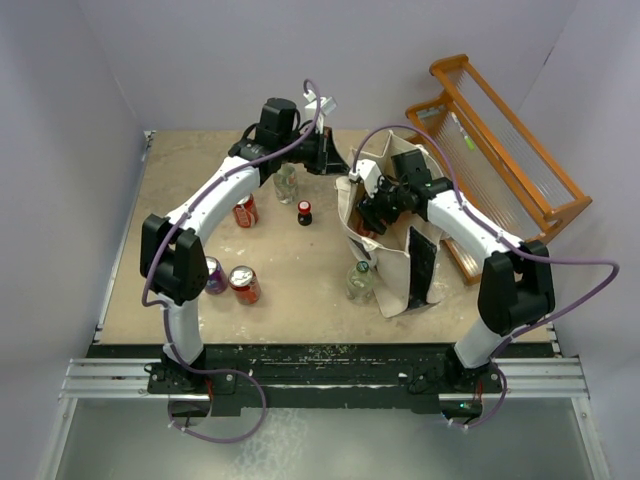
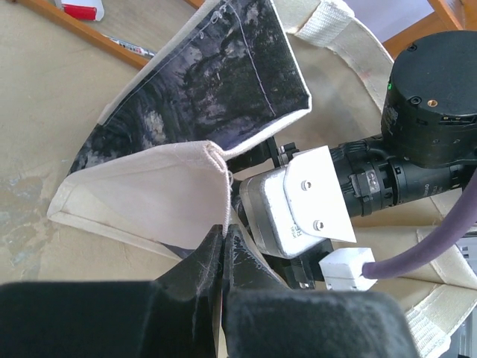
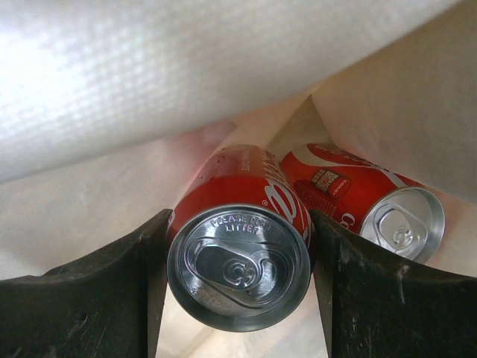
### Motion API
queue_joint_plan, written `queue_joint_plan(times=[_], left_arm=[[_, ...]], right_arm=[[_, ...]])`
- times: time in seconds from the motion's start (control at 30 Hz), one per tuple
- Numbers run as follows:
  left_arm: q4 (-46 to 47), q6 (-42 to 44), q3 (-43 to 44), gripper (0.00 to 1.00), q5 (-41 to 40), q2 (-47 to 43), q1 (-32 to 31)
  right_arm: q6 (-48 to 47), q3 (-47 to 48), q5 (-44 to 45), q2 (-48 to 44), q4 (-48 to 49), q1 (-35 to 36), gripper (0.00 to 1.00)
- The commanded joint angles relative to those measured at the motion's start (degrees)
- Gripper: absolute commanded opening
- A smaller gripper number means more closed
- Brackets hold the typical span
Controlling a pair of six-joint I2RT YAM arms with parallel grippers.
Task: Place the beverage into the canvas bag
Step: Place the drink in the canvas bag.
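The canvas bag [image 1: 392, 268] stands open on the right half of the table, cream with a dark print [image 2: 216, 82]. My left gripper [image 2: 225, 231] is shut on the bag's cream rim [image 2: 212, 160], pinching the cloth between its fingertips and holding the mouth open. My right gripper [image 3: 238, 222] reaches down inside the bag and is shut on the beverage, a red cola can [image 3: 240, 257], with a finger against each side. A second red can [image 3: 373, 205] lies beside it on the bag's floor. From above, the right gripper [image 1: 368, 212] is sunk into the bag's mouth.
An orange wooden rack [image 1: 505, 150] leans at the back right, close behind the bag. On the table stand or lie two red cans [image 1: 246, 211] [image 1: 244, 284], a purple can [image 1: 215, 275], a glass bottle [image 1: 286, 183], a small dark bottle [image 1: 304, 212] and a glass jar [image 1: 361, 282].
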Motion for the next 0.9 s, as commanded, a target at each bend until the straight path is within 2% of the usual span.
queue_joint_plan(times=[0.0,0.53,0.77,0.87], left_arm=[[0.1,2.2,-1.1,0.0,-1.8,-2.2,-0.3],[0.8,2.5,-1.3,0.0,-0.3,-0.5,-0.3],[1.4,2.2,-1.8,0.0,0.1,-1.0,-0.3],[1.7,2.2,-2.1,0.0,0.2,-1.2,-0.3]], right_arm=[[1.9,-0.2,0.3,-1.8,9.9,-0.1,0.4],[4.4,0.1,6.8,2.3,14.1,-0.1,0.43],[1.2,-0.2,6.0,4.3,13.6,-0.1,0.48],[0.1,-0.4,5.5,4.7,13.4,-0.1,0.55]])
